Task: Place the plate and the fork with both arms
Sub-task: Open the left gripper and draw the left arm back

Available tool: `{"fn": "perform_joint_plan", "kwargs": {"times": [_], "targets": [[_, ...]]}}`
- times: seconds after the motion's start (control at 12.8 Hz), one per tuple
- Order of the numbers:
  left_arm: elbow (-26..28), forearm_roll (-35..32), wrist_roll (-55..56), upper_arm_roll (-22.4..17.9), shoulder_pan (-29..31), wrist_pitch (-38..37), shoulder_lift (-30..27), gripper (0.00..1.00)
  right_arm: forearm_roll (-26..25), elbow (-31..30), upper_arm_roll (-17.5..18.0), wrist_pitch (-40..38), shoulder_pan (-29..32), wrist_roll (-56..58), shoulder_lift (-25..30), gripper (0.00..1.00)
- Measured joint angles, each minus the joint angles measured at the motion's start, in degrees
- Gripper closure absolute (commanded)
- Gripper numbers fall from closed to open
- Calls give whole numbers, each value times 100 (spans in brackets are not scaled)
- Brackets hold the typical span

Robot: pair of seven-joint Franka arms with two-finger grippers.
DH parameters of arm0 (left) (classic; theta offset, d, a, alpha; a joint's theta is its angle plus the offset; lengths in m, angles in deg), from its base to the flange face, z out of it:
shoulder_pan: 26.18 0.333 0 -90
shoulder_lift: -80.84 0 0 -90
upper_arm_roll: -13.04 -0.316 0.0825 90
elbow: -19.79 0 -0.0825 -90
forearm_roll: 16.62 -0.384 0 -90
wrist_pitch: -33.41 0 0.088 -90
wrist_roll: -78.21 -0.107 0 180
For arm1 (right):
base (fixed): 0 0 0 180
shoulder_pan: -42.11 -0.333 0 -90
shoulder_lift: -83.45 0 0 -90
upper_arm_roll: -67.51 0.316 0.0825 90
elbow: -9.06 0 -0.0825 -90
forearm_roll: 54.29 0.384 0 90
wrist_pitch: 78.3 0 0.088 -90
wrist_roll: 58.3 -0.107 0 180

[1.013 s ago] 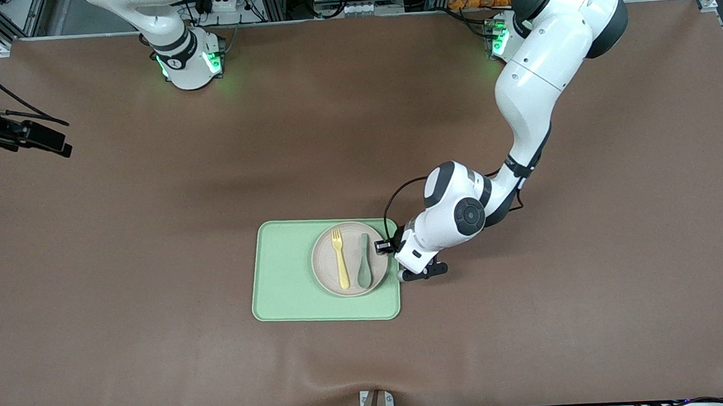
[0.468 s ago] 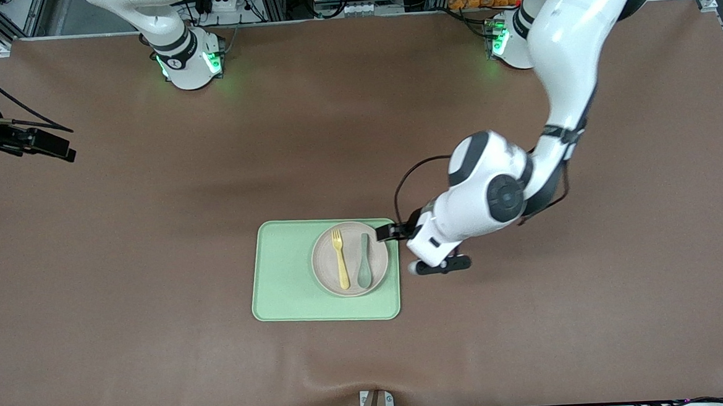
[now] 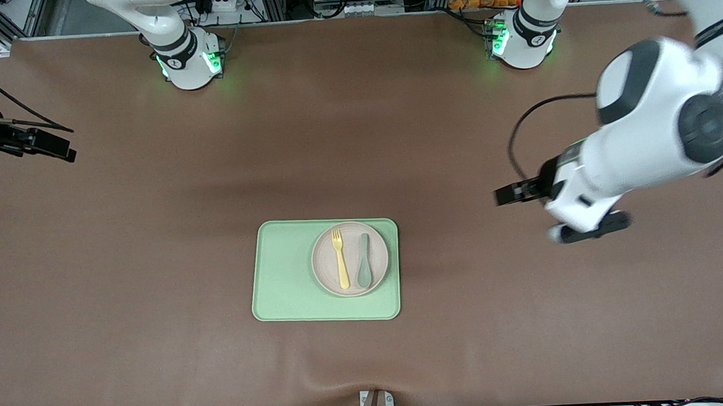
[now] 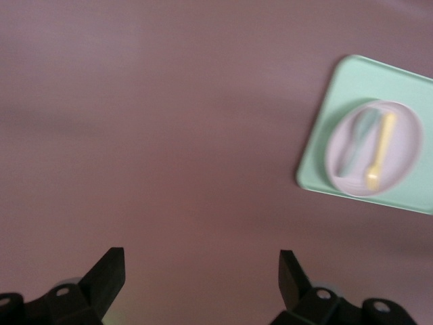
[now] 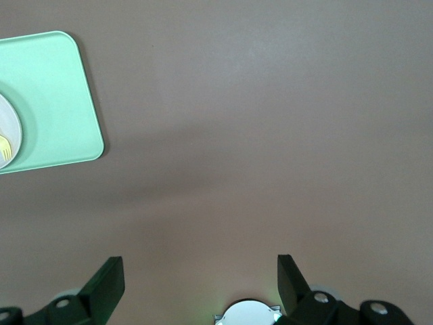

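left gripper (image 4: 196, 271) raised over brown table (image 3: 151, 195) toward its own end, away from tray (image 3: 285, 281), fingers apart, empty. right gripper (image 5: 196, 271) likewise apart. plate (image 3: 350, 259) on tray; fork (image 3: 339, 258) on plate.

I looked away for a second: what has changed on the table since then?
The left gripper, open and empty, pulled away from the plate and up toward its own end of the table. Plate, fork, knife and tray stayed put; the right gripper waits, open.
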Motion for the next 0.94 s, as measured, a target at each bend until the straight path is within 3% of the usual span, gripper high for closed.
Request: {"fn": "perform_joint_plan", "kwargs": {"times": [0.23, 0.47, 0.94], "targets": [[41, -69, -570, -10, 592, -652, -563, 0, 1, 3, 8, 0, -5, 0, -70, 0], [111, -71, -1141, -12, 1069, -790, -892, 0, 2, 6, 6, 0, -5, 0, -78, 0], [227, -71, -1446, -1, 1156, -803, -1143, 0, 234, 4, 38, 302, -37, 1, -425, 0]]}}
